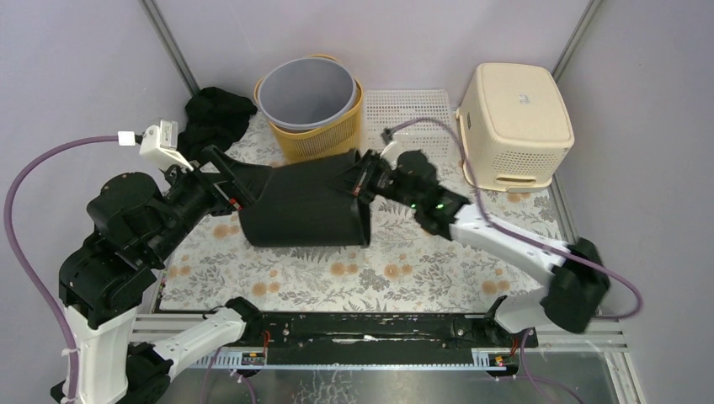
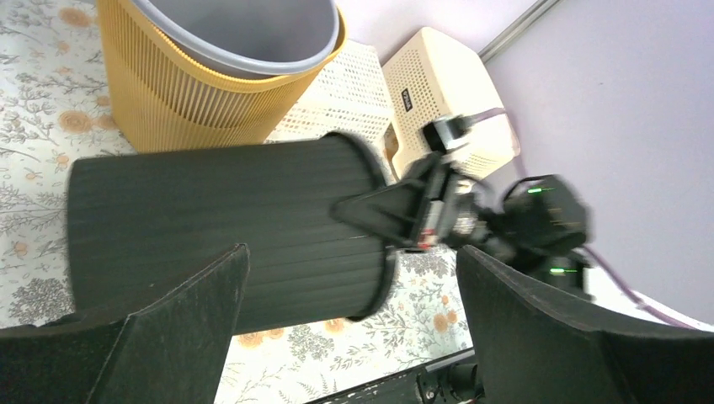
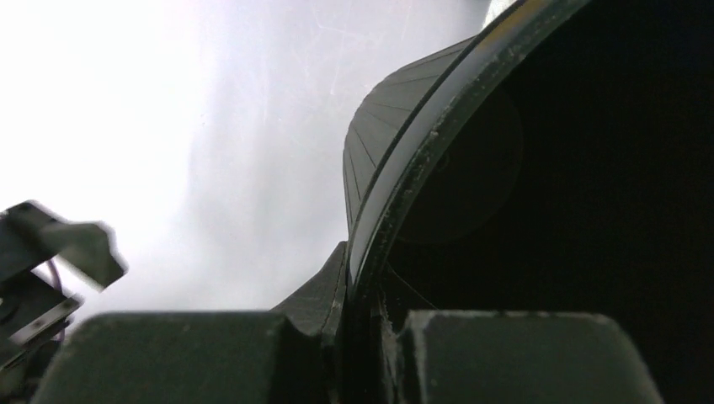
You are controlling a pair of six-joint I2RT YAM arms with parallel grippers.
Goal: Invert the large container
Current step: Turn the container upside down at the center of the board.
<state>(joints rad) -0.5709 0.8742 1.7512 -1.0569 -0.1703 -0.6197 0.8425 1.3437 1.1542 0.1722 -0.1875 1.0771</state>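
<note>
Bin on its side, axis running claw to claw: mouth faces the right claw clamping its rim; left claw gapes at its base.

Black ribbed bin mid-table; mustard-yellow slatted basket at the far edge, holding a grey bucket; cream perforated box at the far right corner; tablecloth white, patterned with orange blooms and grey leaves.

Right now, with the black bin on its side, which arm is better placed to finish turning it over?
Right. The right end effector is shut on the rim of the bin, one finger inside, one outside, so rolling the wrist could finish. The left end effector is open by the base, gripping nothing.
</note>
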